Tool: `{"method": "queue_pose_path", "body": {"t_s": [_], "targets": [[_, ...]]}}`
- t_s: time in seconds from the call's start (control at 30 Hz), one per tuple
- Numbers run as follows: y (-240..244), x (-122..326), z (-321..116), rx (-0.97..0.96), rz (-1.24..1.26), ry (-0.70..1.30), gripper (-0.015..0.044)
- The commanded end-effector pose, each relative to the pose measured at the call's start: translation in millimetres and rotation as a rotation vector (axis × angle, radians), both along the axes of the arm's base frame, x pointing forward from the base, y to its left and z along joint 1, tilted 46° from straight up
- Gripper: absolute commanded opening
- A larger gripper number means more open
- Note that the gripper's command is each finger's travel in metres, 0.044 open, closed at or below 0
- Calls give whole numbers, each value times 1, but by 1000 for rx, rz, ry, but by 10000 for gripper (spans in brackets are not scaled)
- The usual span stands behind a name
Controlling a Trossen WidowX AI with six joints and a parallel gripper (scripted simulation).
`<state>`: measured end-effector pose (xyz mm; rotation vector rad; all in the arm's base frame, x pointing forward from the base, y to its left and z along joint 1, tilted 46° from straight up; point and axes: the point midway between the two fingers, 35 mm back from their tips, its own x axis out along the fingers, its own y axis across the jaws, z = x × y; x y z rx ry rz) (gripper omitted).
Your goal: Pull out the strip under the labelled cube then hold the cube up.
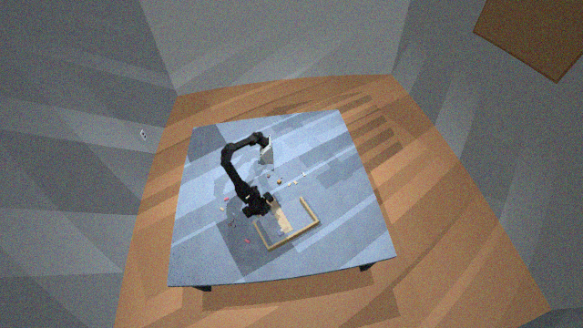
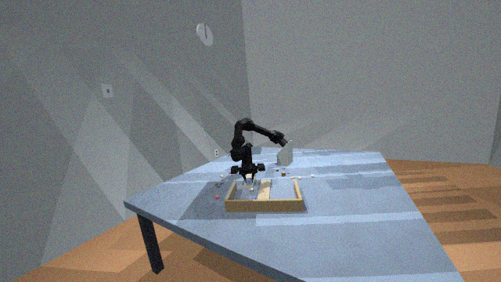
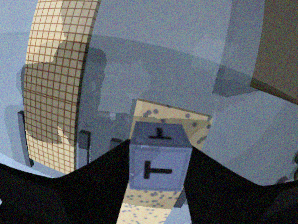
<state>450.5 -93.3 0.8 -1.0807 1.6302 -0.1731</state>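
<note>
The gripper (image 1: pixel 258 213) (image 2: pixel 249 182) (image 3: pixel 157 147) grasps the labelled cube (image 3: pixel 160 167), which sits over the speckled strip (image 3: pixel 150 199). The final pick-up seems in hand, the strip apparently drawn out; the next move likely calls for a straight, steady lift.

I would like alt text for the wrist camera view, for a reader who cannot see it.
A blue cube marked with a black letter T sits between the gripper's dark fingers, above a cream strip with blue-grey spots. To the left in the image lies another cream strip, with a red-brown grid; part of a brown wall shows at upper right.
</note>
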Motion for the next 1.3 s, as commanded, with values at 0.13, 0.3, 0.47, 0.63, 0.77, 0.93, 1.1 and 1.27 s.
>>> {"method": "queue_pose_path", "body": {"t_s": [0.13,0.3,0.47,0.63,0.77,0.93,1.1,1.27], "targets": [[18,-24,9,0,5,2,0],[27,-42,15,-1,5,3,0],[31,-51,17,-2,5,4,0],[33,-65,15,-2,5,5,0],[35,-78,13,-1,5,6,0],[36,-95,11,-1,5,7,0],[38,-113,8,-1,5,8,0],[38,-132,5,-1,5,10,0]]}}
